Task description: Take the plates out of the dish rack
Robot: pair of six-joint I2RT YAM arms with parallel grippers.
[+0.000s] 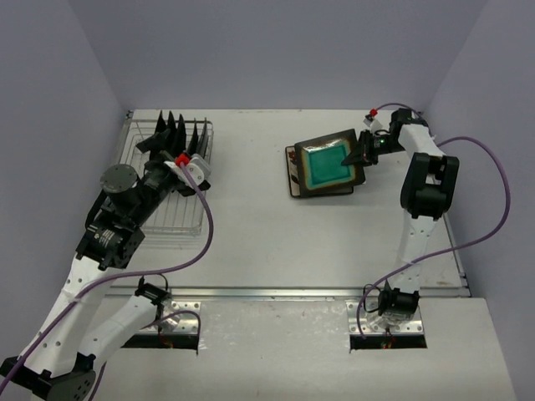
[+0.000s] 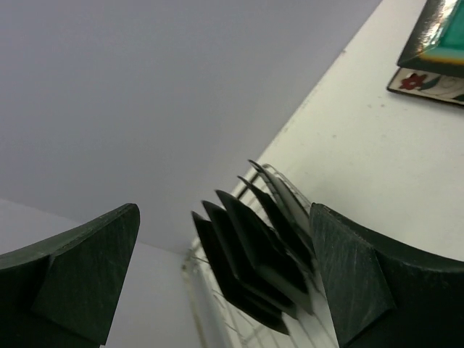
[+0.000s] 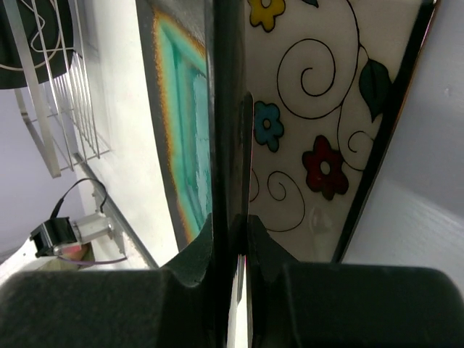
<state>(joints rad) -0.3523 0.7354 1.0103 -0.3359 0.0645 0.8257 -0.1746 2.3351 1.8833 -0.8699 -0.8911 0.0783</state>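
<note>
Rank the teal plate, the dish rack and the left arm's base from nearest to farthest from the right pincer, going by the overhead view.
1. teal plate: clamped in the right pincer, far right side.
2. dish rack: across on the far left side.
3. left arm's base: near edge, on the left.

place: robot lab cell | signs: bare lilac walls point(image 1: 276, 50), white table point(image 1: 251, 234), purple cables point(image 1: 493, 200)
</note>
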